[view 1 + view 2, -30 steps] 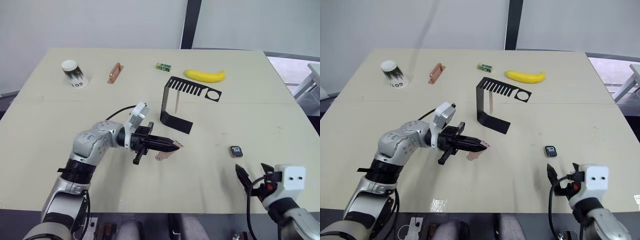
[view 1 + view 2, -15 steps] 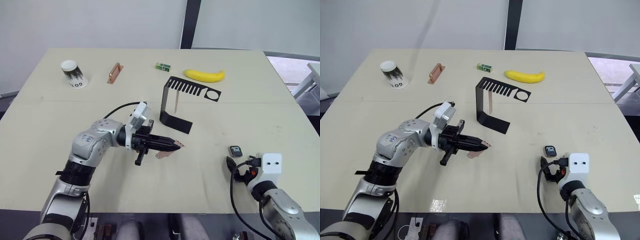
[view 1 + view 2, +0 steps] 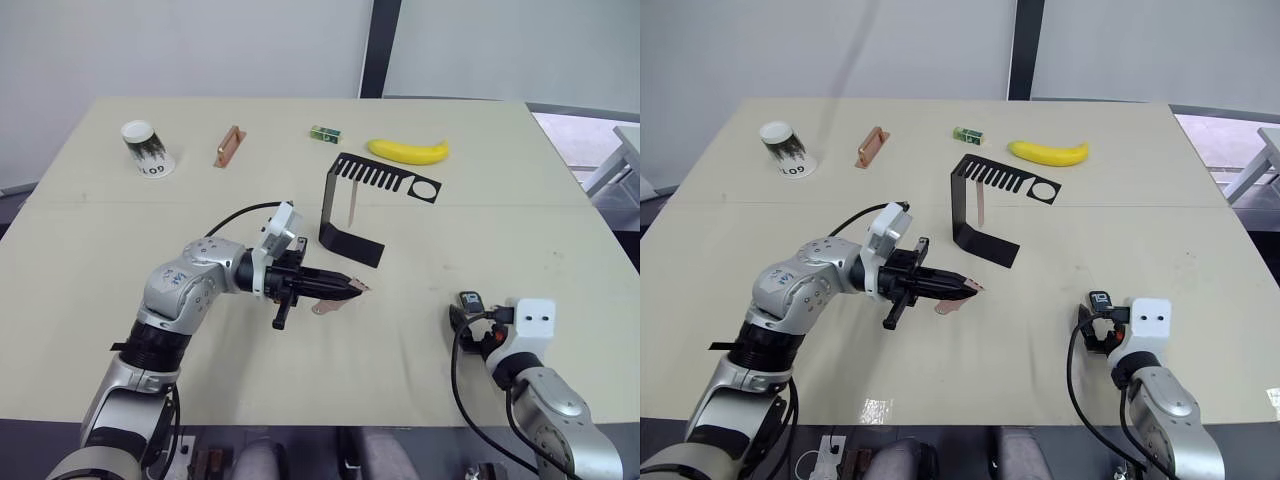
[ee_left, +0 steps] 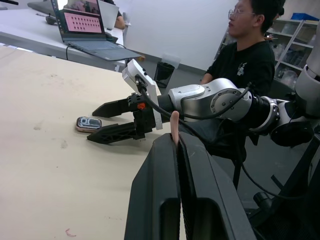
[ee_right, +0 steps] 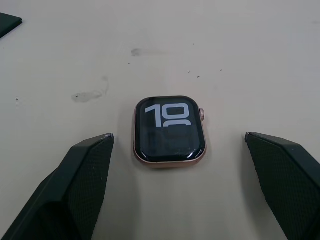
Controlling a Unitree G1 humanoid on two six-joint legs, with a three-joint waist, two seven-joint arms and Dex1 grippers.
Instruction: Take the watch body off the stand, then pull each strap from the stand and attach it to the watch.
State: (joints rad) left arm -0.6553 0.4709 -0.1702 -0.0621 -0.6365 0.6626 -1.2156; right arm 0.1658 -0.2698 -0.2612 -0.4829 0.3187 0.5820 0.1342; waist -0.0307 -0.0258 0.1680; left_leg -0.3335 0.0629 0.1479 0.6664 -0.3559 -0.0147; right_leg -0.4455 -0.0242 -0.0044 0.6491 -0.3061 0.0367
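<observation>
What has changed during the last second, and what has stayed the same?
The right pincer has moved forward across the table to the watch body. Its open fingers now flank the watch body without touching it. The left pincer stays shut on one strap, nearly where it was. The stand, with the other strap hanging from it, and the watch body have not moved.

Looking down and forward from head height in both eye views, taking in the whole table [image 3: 90, 250] with both arms, sharing nearly the same scene with a slight sideways offset. Peering low along the left gripper [image 4: 176, 131] in the left wrist view, facing across the tabletop toward the right gripper [image 4: 109, 121] and the watch body [image 4: 88, 123]. Hovering close above that same watch body [image 5: 169, 131] in the right wrist view.
</observation>
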